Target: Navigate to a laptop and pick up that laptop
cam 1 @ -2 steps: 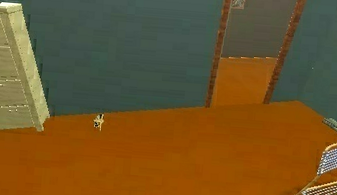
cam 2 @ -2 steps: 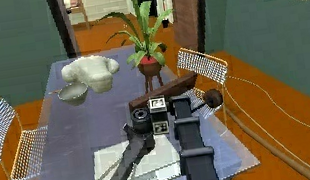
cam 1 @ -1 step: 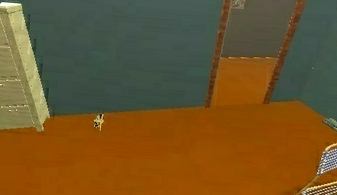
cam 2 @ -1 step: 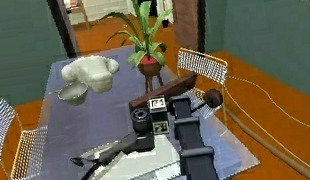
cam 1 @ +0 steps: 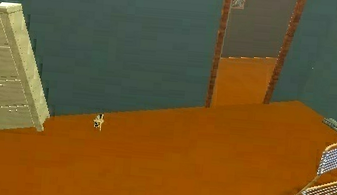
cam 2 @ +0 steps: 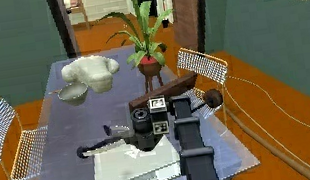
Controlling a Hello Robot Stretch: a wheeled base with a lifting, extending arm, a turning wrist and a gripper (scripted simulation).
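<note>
My hand (cam 2: pixel 96 145) hangs at the laptop's far edge, and I cannot tell whether it holds anything, because the pale laptop (cam 2: pixel 134 169) lies flat on the glass desk (cam 2: pixel 69 120) right behind it. Beyond the laptop stand a bowl (cam 2: pixel 72 91) and a potted plant (cam 2: pixel 144 41) - a wire chair (cam 2: pixel 5 141) beside it.

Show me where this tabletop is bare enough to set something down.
The table is bare at the arm side view's left, between the bowl and the laptop, next to the wire chair. The far end is crowded with a white heap and a potted plant; the near middle is taken by the gripper and arm.
</note>
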